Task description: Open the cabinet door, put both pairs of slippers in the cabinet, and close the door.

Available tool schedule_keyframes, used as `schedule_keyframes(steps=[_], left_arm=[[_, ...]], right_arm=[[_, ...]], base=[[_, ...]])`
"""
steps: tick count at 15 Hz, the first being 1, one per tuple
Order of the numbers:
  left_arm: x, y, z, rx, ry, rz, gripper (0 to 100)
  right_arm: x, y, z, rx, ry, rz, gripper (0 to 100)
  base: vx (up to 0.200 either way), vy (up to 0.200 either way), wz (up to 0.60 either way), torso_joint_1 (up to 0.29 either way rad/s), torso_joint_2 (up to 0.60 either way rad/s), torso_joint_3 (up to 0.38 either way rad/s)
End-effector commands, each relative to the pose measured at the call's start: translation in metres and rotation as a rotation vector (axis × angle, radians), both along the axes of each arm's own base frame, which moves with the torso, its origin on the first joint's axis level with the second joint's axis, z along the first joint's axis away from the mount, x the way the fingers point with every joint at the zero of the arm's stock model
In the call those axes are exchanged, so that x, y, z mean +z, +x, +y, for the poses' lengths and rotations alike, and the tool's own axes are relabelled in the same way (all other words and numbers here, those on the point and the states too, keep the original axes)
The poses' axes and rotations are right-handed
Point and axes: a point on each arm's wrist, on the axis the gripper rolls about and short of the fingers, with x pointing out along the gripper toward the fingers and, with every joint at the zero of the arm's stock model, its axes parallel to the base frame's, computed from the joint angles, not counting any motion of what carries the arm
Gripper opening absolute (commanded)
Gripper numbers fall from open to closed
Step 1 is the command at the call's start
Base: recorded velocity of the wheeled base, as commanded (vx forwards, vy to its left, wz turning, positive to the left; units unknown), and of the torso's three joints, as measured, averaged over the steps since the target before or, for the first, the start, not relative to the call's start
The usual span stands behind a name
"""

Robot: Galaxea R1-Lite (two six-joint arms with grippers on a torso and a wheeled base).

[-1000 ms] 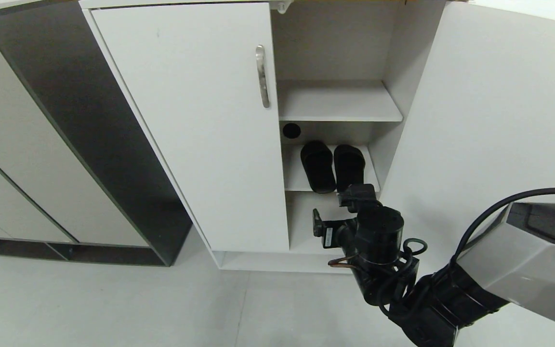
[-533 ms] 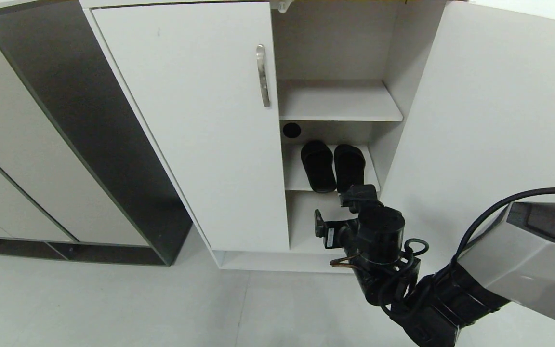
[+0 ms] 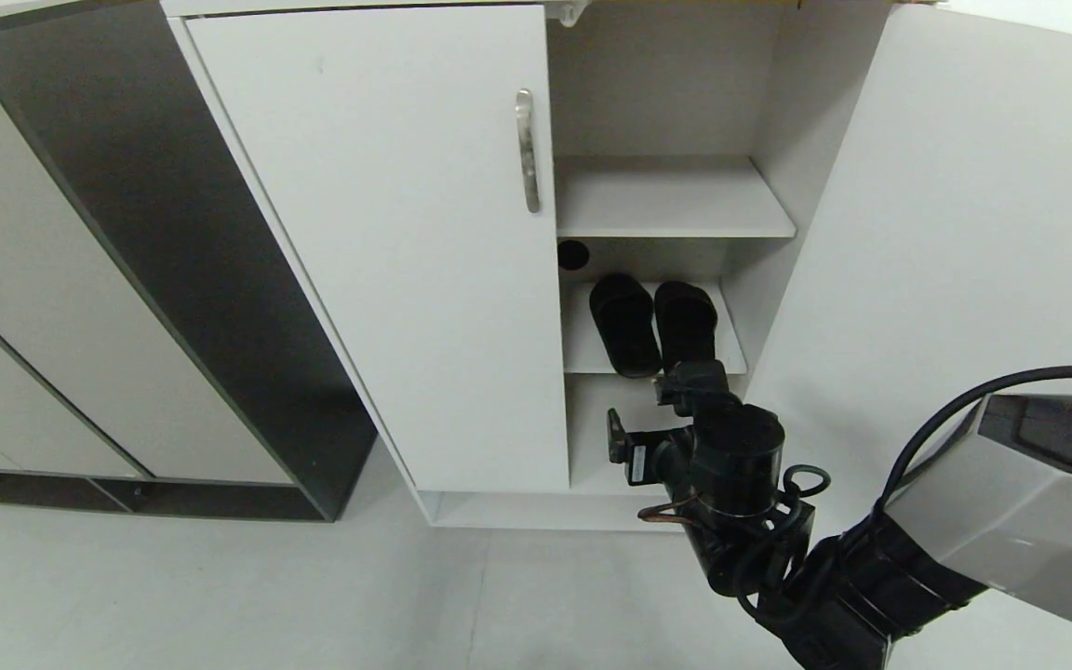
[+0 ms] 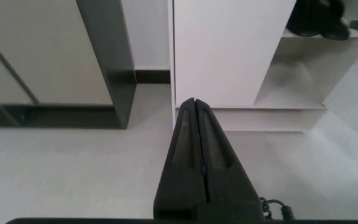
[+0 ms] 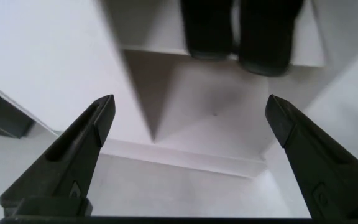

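Note:
A pair of black slippers (image 3: 627, 324) lies side by side on the middle shelf (image 3: 578, 349) of the white cabinet, toes inward. The slippers (image 5: 266, 31) sit just above my right gripper's line of sight. The cabinet's right door (image 3: 945, 205) stands swung open; the left door (image 3: 387, 233) with its metal handle (image 3: 526, 149) is closed. My right gripper (image 3: 652, 408) hangs open in front of the bottom compartment, below the slippers, with nothing between its fingers (image 5: 82, 143). My left gripper (image 4: 194, 106) is shut and empty, low over the floor, pointing at the cabinet's base.
A dark grey panel (image 3: 173, 233) and pale cabinets stand to the left. An upper shelf (image 3: 666, 195) sits above the slippers, with a round hole (image 3: 573, 254) in the back wall. Grey floor (image 3: 220, 586) spreads in front.
The whole head picture has shifted slightly rightward, so the camera moved. My right gripper stays open before the bottom compartment. The slippers have not moved.

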Motion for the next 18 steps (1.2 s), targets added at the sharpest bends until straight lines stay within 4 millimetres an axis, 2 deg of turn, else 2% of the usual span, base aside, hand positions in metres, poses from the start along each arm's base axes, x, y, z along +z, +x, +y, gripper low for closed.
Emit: schedule_keyframes(steps=[1, 12, 18], left_arm=[[0.0000, 0.0001, 0.0000, 0.001, 0.000, 0.001, 0], [0.0000, 0.0001, 0.0000, 0.001, 0.000, 0.001, 0], [0.0000, 0.0001, 0.0000, 0.002, -0.003, 0.001, 0]], right_arm=[[-0.0012, 0.0004, -0.0001, -0.002, -0.003, 0.003, 100], [-0.0019, -0.0016, 0.0013, 0.006, -0.005, 0.005, 100], [-0.0023, -0.0017, 0.0011, 0.006, -0.006, 0.006, 100]], base=[[0.000, 0.200, 0.00, 0.002, 0.00, 0.007], [0.000, 0.200, 0.00, 0.004, 0.00, 0.001], [0.000, 0.000, 0.00, 0.000, 0.00, 0.000]])
